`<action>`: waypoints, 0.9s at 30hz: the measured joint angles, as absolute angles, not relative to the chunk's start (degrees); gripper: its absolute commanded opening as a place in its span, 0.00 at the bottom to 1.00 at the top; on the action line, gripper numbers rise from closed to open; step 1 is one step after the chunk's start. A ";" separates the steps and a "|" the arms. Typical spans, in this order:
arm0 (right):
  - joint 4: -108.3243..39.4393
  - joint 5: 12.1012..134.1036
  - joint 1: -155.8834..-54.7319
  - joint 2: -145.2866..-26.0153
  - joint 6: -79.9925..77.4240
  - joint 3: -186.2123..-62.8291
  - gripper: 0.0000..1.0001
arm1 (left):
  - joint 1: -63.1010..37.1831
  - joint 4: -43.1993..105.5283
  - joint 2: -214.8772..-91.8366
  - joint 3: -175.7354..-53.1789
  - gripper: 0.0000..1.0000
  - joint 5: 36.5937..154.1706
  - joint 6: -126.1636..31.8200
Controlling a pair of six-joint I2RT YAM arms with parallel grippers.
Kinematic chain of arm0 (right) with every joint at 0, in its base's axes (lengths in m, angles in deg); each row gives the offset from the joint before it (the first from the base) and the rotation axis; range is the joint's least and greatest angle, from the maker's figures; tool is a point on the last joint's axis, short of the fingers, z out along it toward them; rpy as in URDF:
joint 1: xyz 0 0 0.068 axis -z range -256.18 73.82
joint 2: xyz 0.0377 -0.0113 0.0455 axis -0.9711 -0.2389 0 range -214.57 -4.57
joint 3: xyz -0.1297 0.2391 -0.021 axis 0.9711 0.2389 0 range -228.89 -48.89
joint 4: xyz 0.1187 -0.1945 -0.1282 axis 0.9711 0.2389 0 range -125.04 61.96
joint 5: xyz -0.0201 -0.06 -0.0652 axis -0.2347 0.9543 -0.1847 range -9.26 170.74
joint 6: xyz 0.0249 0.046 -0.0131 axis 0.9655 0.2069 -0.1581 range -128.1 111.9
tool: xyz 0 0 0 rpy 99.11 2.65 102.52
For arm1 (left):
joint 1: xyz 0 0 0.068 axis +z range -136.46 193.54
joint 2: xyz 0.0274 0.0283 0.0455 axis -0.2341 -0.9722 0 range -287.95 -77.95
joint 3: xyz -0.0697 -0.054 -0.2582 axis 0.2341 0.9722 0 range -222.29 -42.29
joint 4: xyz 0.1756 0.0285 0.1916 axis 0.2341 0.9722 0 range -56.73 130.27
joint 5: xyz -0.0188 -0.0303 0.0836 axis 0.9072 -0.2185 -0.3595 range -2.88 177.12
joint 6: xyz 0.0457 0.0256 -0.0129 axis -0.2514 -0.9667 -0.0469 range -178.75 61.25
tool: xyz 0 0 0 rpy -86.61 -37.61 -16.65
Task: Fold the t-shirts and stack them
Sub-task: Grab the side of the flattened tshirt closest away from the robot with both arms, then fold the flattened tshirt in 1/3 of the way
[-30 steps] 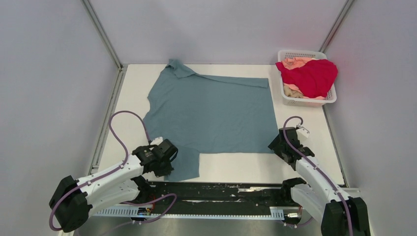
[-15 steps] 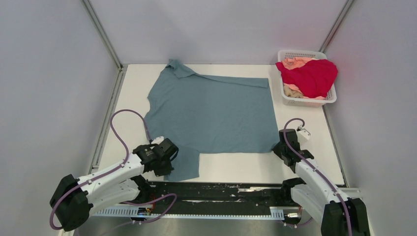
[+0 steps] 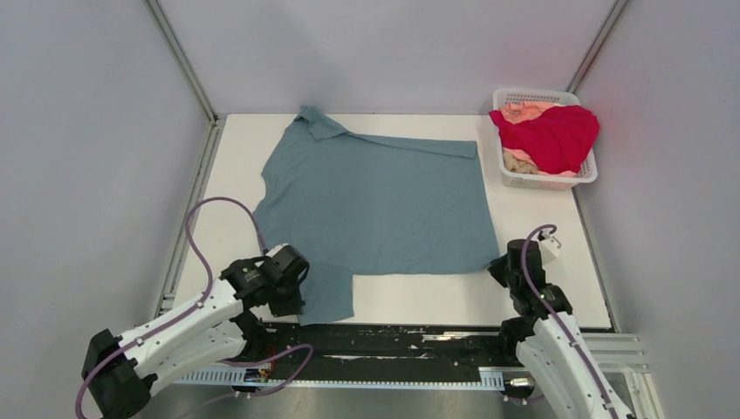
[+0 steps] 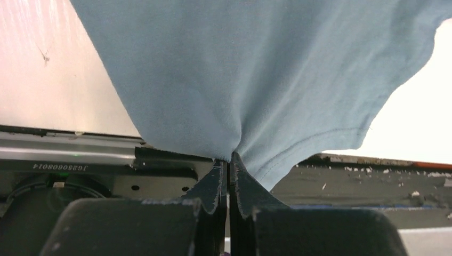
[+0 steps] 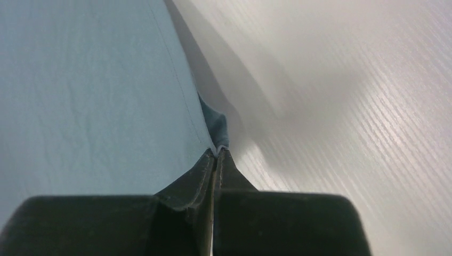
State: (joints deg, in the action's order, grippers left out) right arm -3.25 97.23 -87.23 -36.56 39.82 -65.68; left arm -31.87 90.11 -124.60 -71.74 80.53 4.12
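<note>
Pale grey walls [image 3: 87, 131] close in a white surface [image 3: 234, 157], and the dusty teal t-shirt [image 3: 375, 201] lies spread flat across most of its middle, sleeves on the left side and straight hem edge on the right. The nearer sleeve reaches toward the near edge, where the left end effector [image 4: 230, 160] is pinched fully closed on the sleeve cloth. In the left wrist view the fabric bunches into a gather right at the fingertips and fans out above them, with a dark rail [image 4: 373, 176] showing beneath. The right end effector [image 5: 217, 152] is likewise closed tight, its tips meeting on the near right corner of the same shirt, a small fold of hem turned up just beyond them and bare surface to the right. At the far right corner stands a white lattice basket [image 3: 583, 177], well apart from the teal shirt. It holds the crimson t-shirt [image 3: 554, 135] heaped over the pale peach t-shirt [image 3: 526, 111], red cloth draping over the right rim.
</note>
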 measured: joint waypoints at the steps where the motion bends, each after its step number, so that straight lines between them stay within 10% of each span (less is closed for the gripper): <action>1: -2.13 96.88 -87.23 -35.31 40.22 -65.92 0.00 | -31.87 90.63 -123.75 -71.76 0.00 81.08 4.12; 17: 11.13 91.40 -87.25 -25.54 45.64 -71.98 0.00 | -34.40 96.66 -119.62 -74.87 0.00 84.68 4.93; 27: 4.25 88.56 -87.23 -42.15 41.02 -73.44 0.00 | -28.26 84.73 -126.09 -79.63 0.00 82.21 -0.84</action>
